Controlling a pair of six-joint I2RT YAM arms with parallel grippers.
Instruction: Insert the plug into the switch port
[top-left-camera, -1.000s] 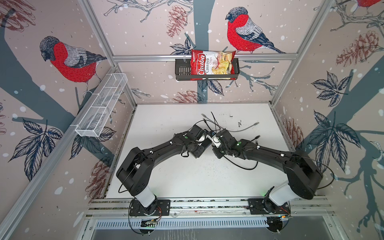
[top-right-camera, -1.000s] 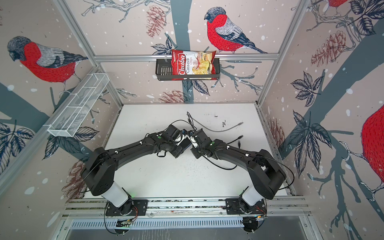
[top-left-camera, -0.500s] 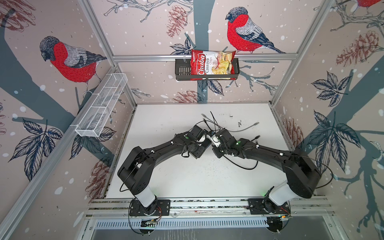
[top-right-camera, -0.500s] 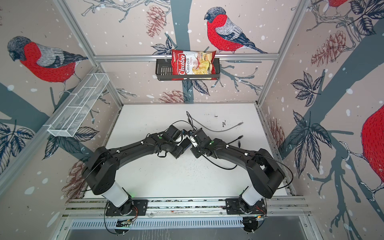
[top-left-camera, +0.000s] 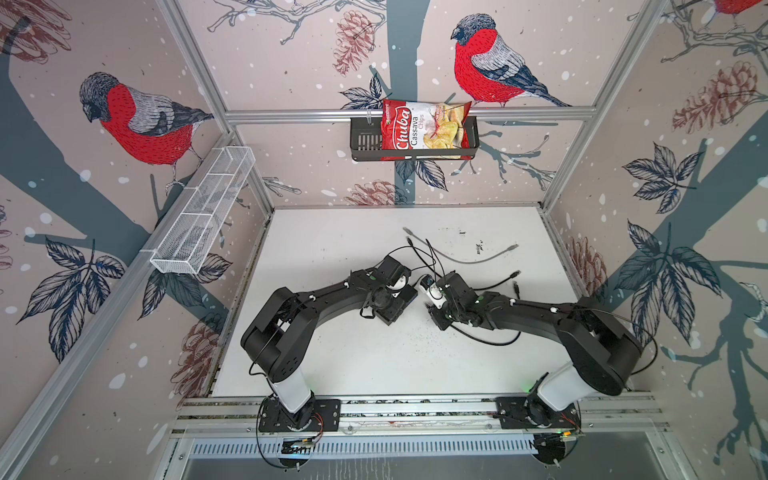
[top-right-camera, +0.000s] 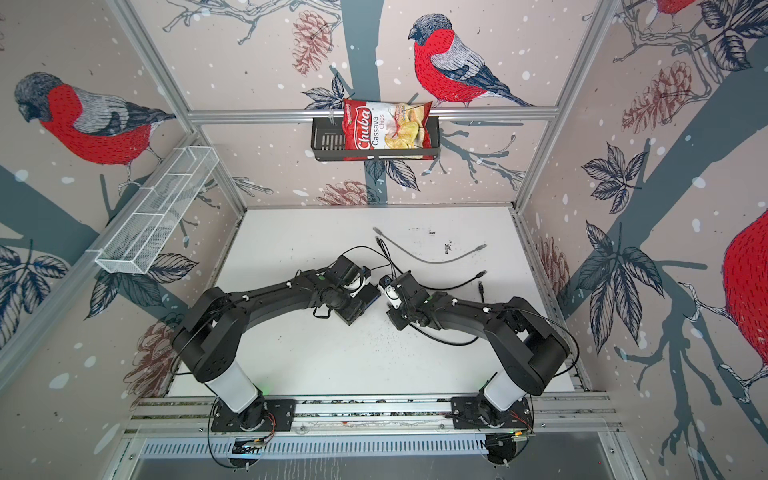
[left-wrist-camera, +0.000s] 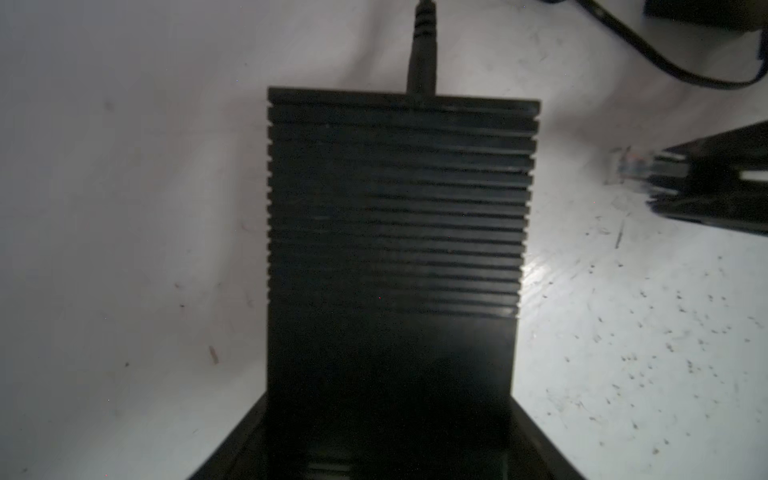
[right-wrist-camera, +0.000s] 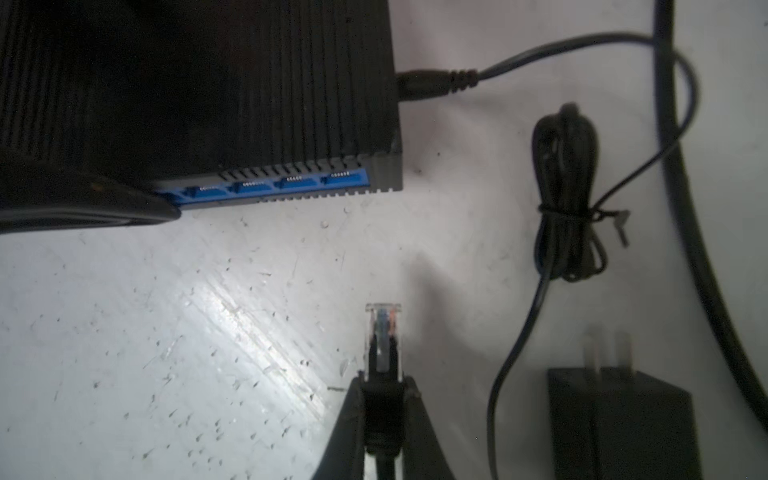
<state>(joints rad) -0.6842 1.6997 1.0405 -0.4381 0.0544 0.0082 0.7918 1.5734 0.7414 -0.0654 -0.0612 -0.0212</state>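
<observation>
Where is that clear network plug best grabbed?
Grip the plug by its black boot, coming from behind, along its cable, as the right gripper does: the clear tip then sticks out free, roughly facing the blue ports of the switch.

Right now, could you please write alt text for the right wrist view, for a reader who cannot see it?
The right hand grips a clear network plug, pointed toward the black switch with its row of blue ports but not touching it. A power adapter lies alongside.
</observation>
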